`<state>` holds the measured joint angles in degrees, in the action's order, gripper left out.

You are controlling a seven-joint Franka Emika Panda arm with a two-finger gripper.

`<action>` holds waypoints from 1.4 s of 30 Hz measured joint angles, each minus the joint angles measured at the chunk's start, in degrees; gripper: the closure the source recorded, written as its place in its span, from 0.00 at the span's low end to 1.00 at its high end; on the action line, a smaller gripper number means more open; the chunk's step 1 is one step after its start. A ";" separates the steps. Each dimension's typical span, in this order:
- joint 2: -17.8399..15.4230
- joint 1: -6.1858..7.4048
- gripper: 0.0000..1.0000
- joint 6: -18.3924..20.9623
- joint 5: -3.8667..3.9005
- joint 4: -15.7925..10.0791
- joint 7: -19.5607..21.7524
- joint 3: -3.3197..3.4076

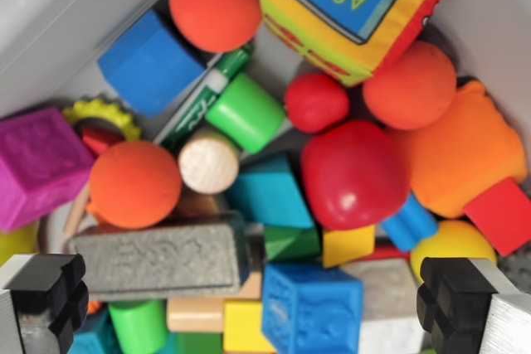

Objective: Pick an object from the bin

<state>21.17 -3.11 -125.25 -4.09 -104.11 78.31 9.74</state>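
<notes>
In the white plastic bin (50, 31) below the wrist camera, we see a dense heap of toys. Our gripper (265, 304) hangs above the pile with its two black finger pads (46, 292) set wide apart at the bottom corners of the view, nothing between them but the toys underneath.

Near the middle lies a glossy red apple-shaped toy (354, 173), touching a smaller matte red ball (316, 102) above it and a soft orange plush piece (460, 155) toward the wrist view's right. An orange foam ball (409, 84) sits just beside the plush piece, under a yellow fabric cube with a blue "ABC" panel (357, 6). Another orange foam ball (215, 2) rests at the top, against a blue foam block (149, 62), and a third orange ball (134, 184) lies toward the wrist view's left, next to a magenta embossed cube (40, 165).

Between these we make out a green cylinder (245, 112), a pale wooden round peg end (208, 161) and a teal block (270, 192). Lower down, a grey rectangular embossed block (162, 259) lies across the heap, and a blue embossed letter cube (311, 308) sits directly between the open fingers. A red cube (502, 215) and a yellow ball (452, 246) lie near the right-hand pad.
</notes>
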 joint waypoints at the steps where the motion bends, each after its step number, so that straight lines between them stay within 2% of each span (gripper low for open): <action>1: 0.33 -0.09 0.00 -0.05 -0.14 0.23 0.62 0.15; 12: 4.05 -1.01 0.00 -0.53 -1.71 2.96 7.25 1.82; 26: 9.47 -2.44 0.00 -0.68 -4.16 7.42 15.81 3.86; 42: 15.13 -2.74 0.00 -6.97 -5.85 6.60 15.59 3.29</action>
<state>36.30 -5.85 -132.23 -9.94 -97.51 93.90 13.03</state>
